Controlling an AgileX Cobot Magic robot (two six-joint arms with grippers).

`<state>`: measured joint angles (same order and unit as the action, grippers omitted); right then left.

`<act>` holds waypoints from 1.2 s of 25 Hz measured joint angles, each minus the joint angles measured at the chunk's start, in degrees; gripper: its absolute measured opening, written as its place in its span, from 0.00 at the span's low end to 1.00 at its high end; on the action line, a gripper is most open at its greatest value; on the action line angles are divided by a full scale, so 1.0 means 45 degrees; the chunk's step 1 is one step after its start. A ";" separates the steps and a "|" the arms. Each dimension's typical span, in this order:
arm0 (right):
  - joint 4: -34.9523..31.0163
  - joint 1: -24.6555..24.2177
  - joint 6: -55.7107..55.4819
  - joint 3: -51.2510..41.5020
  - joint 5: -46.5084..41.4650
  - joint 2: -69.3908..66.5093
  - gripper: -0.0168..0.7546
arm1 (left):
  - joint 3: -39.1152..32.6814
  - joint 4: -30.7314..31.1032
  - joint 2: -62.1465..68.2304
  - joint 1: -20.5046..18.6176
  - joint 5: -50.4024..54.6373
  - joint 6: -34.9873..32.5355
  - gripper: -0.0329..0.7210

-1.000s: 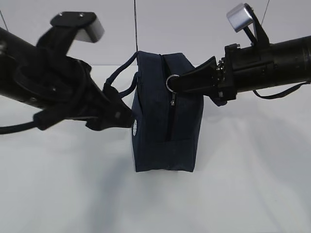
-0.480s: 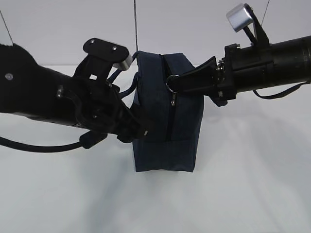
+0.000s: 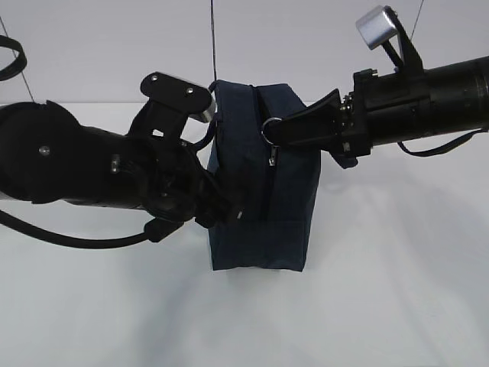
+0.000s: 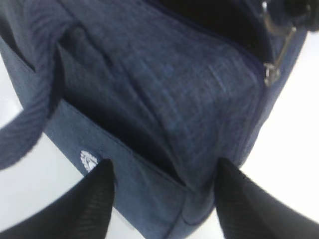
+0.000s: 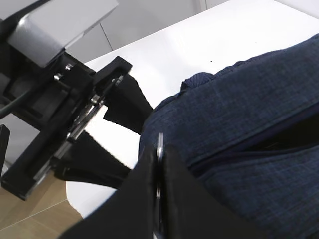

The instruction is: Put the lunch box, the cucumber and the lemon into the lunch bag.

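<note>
The dark navy lunch bag stands upright on the white table, and part of its zipper gapes dark near the top. My right gripper is shut on the silver ring pull at the bag's upper front. My left gripper is open, and its two fingers straddle the bag's lower left corner, beside the small white logo. The lunch box, the cucumber and the lemon are out of view.
The bag's loop handles hang off its left side, just above my left arm. The white table spreads out around the bag. In the right wrist view the table's edge and a wooden floor show at the lower left.
My left arm has swung right and forward until its fingers reach the bag's lower left corner. The right gripper and the bag have stayed put.
</note>
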<state>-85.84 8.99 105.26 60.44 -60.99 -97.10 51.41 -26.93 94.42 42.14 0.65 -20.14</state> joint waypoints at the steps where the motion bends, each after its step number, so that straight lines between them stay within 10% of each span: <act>1: 0.0000 0.0000 0.0015 0.0000 0.0000 0.0000 0.02 | 0.0000 0.0000 0.0052 0.0000 -0.0144 0.0000 0.59; 10: 0.0024 0.0000 -0.0192 0.0000 0.0172 0.0000 0.02 | 0.0000 -0.0452 0.0729 0.0029 -0.0504 0.0000 0.07; 30: -0.2268 0.0016 0.0820 0.0000 0.2046 0.0000 0.02 | 0.0000 -0.0656 0.0729 0.0029 -0.0144 0.0000 0.05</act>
<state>-96.04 9.07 108.95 60.44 -51.78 -97.10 51.41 -29.89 97.70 42.27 0.00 -20.14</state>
